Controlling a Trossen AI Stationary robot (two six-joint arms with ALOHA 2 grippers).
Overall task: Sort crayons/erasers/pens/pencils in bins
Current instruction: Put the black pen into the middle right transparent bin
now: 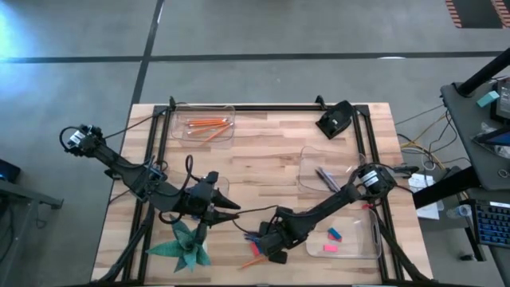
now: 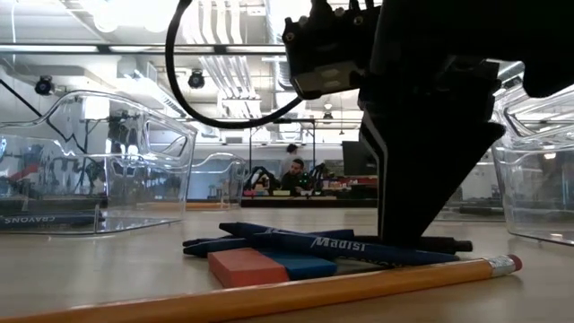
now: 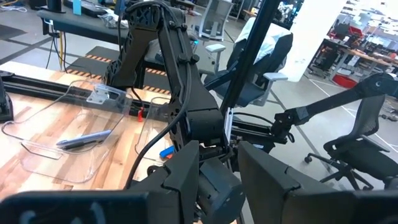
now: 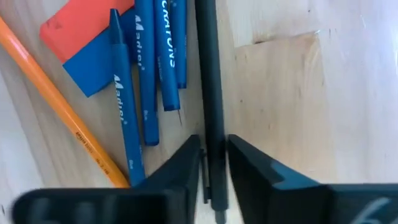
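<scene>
A small heap lies at the table's near middle: a black pen, four blue crayons, a red-and-blue eraser and an orange pencil. My right gripper points steeply down over the heap, shut on the black pen. My left gripper hangs open above the table to the heap's left, holding nothing. Clear bins hold pencils, pens, erasers and a crayon. My right gripper pinches the black pen's shaft between its two fingers, near one end of the pen. The fingers come from above, pointing steeply down, and stand across the pen. The pen lies flat on the table beside the blue crayons.
A green leafy plant lies near the front edge, left of the heap. A black device sits at the far right. The pencil and the eraser lie just in front of the crayons. A person sits in the room far behind.
</scene>
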